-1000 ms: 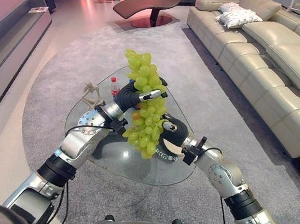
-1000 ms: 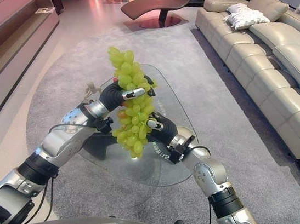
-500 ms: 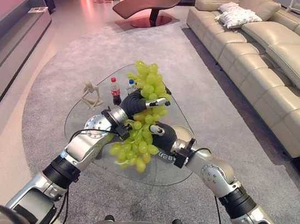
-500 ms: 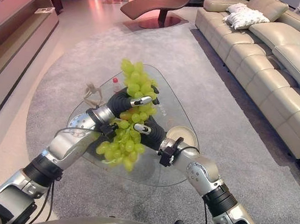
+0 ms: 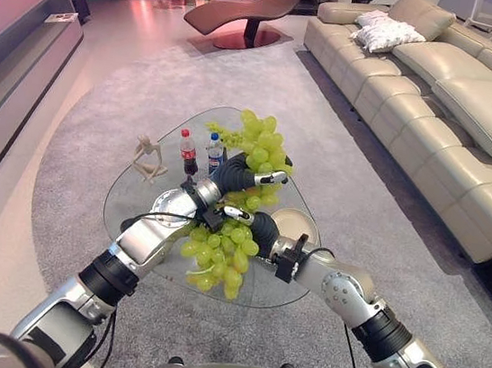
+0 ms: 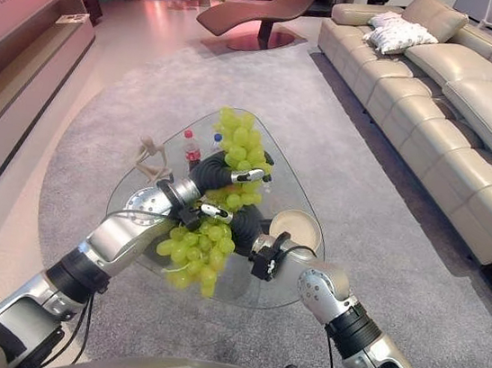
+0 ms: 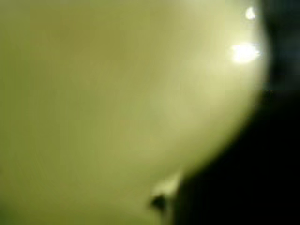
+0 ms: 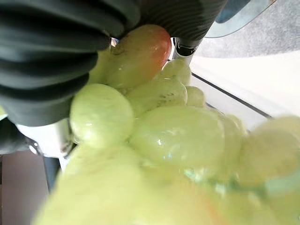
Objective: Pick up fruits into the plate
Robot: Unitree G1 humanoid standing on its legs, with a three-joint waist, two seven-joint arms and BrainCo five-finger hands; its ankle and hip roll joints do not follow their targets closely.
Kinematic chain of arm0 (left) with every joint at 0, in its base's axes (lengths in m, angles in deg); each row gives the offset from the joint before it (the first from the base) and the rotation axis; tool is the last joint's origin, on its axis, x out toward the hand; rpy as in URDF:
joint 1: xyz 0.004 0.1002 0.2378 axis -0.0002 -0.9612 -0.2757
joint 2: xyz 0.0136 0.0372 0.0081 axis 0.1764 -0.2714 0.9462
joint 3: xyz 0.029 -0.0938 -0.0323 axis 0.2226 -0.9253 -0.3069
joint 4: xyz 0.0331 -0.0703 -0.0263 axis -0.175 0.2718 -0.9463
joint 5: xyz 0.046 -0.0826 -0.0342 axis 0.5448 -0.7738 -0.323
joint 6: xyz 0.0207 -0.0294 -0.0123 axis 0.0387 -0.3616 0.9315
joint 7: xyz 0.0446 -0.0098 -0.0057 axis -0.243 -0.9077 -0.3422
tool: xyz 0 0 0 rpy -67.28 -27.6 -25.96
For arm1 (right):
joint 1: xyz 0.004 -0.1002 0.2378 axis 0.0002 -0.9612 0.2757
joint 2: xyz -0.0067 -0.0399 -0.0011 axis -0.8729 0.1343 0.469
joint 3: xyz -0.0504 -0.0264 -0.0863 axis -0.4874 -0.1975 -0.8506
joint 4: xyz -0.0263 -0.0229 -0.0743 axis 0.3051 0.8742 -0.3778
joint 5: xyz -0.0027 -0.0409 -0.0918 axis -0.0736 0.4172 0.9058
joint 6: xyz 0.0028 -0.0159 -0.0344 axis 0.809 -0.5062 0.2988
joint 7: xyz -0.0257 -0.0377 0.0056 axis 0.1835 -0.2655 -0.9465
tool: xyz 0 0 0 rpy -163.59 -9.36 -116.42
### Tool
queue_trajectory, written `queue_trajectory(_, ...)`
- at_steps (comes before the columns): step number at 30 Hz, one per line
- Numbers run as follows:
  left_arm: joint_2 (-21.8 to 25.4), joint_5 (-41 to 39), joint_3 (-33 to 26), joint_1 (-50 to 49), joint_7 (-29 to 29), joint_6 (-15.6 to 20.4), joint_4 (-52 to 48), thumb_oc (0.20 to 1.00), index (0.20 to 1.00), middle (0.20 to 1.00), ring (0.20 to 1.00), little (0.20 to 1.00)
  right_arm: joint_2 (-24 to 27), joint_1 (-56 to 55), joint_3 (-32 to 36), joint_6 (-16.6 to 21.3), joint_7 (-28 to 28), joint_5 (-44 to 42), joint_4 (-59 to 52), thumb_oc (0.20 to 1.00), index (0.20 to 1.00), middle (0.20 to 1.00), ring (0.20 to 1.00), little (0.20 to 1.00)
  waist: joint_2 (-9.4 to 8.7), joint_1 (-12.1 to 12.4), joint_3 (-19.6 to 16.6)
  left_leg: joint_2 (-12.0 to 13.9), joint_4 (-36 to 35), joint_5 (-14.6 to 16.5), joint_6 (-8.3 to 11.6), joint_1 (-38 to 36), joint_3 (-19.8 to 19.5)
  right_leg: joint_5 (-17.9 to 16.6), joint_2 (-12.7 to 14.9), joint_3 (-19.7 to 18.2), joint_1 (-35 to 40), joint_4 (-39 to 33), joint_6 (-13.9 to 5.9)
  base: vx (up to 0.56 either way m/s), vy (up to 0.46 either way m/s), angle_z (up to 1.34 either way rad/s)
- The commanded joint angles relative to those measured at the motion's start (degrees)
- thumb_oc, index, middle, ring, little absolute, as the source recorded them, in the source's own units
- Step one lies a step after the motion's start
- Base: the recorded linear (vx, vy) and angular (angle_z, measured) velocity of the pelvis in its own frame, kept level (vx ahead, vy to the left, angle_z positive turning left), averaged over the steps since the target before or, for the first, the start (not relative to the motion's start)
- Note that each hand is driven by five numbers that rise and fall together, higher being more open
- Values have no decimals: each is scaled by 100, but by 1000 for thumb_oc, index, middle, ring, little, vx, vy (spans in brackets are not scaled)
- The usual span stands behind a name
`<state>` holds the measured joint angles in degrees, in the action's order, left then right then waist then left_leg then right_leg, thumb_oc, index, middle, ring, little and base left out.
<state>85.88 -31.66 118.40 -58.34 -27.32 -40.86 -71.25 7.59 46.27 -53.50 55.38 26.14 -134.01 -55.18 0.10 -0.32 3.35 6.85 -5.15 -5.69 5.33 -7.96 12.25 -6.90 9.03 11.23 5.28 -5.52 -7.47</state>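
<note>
At the frame's centre, the robot's left hand [image 5: 233,175] curls its fingers round a big bunch of green grapes [image 5: 224,245], and the right hand [image 5: 256,230] grips the same bunch just below it (the fruit presses right up against both wrist cameras). The grapes hang above the glass table [image 5: 136,192], left of a cream plate [image 5: 293,225]. Two small bottles [image 5: 200,152] and a pale figurine [image 5: 148,156] stand towards the table's upper left. A beige sofa [image 5: 437,109] runs along the upper right.
</note>
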Motion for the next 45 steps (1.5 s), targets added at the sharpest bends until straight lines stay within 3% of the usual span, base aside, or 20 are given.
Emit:
queue_trajectory(1, -347, 214, 280, 903, -211, 117, 520, 200, 200, 200, 200, 200, -1168, 685, -307, 350, 556, -783, -806, 200, 200, 200, 200, 200, -109, -60, 101, -56, 114, 811, -84, -84, -365, 683, 62, 22, 336, 158, -93, 0, 0, 0)
queue_trajectory(12, -85, -306, -289, 296, -260, -76, 427, 200, 200, 200, 200, 200, -851, 271, 26, 624, 601, -900, -962, 200, 200, 200, 200, 200, -83, -1, 164, -32, 121, 771, -66, -51, -363, 691, 76, 103, 327, 199, -88, 11, 9, 0)
queue_trajectory(14, -51, -498, -386, 158, -285, -3, 431, 896, 896, 896, 896, 896, -768, 209, 134, 725, 583, -902, -948, 200, 200, 200, 200, 200, -70, 21, 210, -35, 137, 756, -65, -6, -373, 699, 80, 120, 296, 230, -74, -4, 17, 1)
queue_trajectory(15, -50, -510, -398, 139, -287, 4, 424, 1000, 1000, 1000, 1000, 1000, -755, 203, 155, 751, 576, -908, -946, 200, 200, 200, 200, 200, -69, 25, 218, -37, 137, 755, -66, 3, -377, 701, 80, 124, 290, 234, -72, -35, 28, 2)
queue_trajectory(24, 115, -326, -886, -503, -534, -137, 837, 1000, 1000, 1000, 1000, 1000, -445, 3, 953, 978, 312, -1154, -825, 200, 200, 200, 200, 200, -62, 153, 406, -93, 81, 731, -73, 162, -515, 723, 68, 274, 239, 210, -26, 0, 0, 5)
queue_trajectory(26, 143, -221, -972, -692, -499, -62, 933, 1000, 1000, 1000, 1000, 1000, -402, -70, 1075, 1025, 293, -1196, -818, 200, 200, 200, 200, 200, -56, 176, 435, -91, 70, 719, -73, 194, -530, 720, 58, 298, 223, 200, -18, -14, -4, 10)
queue_trajectory(31, 274, -40, -1157, -1105, -325, 587, 1397, 1000, 1000, 1000, 1000, 1000, -231, -131, 1416, 1209, 306, -1187, -506, 200, 200, 200, 200, 200, 2, 243, 612, -108, 80, 664, -61, 370, -588, 746, 49, 347, 76, 277, 28, -38, 12, 6)
queue_trajectory(39, 191, -61, -1147, -1242, -476, 929, 2332, 1000, 1000, 1000, 1000, 1000, -41, 202, 1773, 1342, 166, -902, 368, 200, 200, 200, 200, 200, 76, 265, 993, -166, 119, 634, -58, 611, -691, 807, 55, 347, -162, 417, 71, -60, 21, 8)
queue_trajectory(45, 43, -139, -1073, -1123, -898, 1065, 3352, 1000, 1000, 1000, 1000, 1000, 272, 878, 2073, 1593, -62, -286, 1653, 200, 200, 200, 200, 200, 152, 315, 1545, -247, 149, 523, -66, 1015, -809, 821, 11, 327, -570, 597, 142, -119, 25, 4)
